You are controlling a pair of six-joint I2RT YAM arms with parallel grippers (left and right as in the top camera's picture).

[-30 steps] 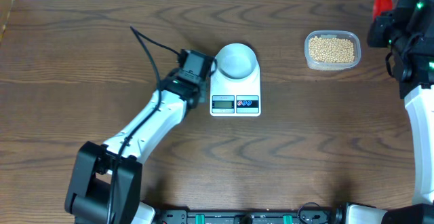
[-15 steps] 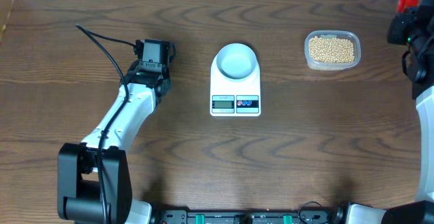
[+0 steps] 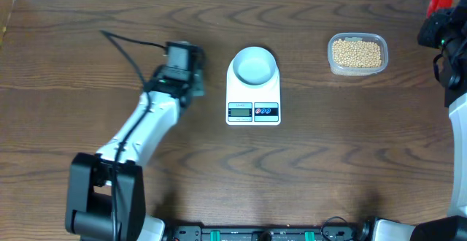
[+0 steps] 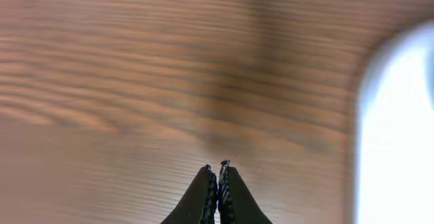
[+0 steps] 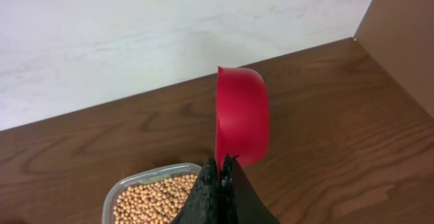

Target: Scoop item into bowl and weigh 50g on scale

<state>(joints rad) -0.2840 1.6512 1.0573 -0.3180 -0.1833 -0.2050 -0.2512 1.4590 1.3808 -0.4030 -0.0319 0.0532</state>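
Note:
The white bowl point(image 3: 254, 66) sits empty on the white scale point(image 3: 253, 104) at the table's middle. Tan beans point(image 3: 357, 52) fill a clear plastic tub point(image 3: 332, 66) to the right; the beans also show in the right wrist view point(image 5: 152, 200). My left gripper point(image 4: 217, 168) is shut and empty a hand's width above bare wood, left of the scale, whose white blur point(image 4: 400, 129) shows at the right edge. My right gripper point(image 5: 225, 161) is shut on the handle of a red scoop point(image 5: 241, 114), held on its side, high at the far right, beyond the tub.
The table's back edge meets a white wall point(image 5: 169, 27). The left arm point(image 3: 146, 128) stretches from the front left toward the scale. Its black cable point(image 3: 128, 40) loops over the table at the back left.
My left gripper swung away from the scale to the left, then came partway back toward it. My right arm shifted slightly toward the right edge and has held still since.

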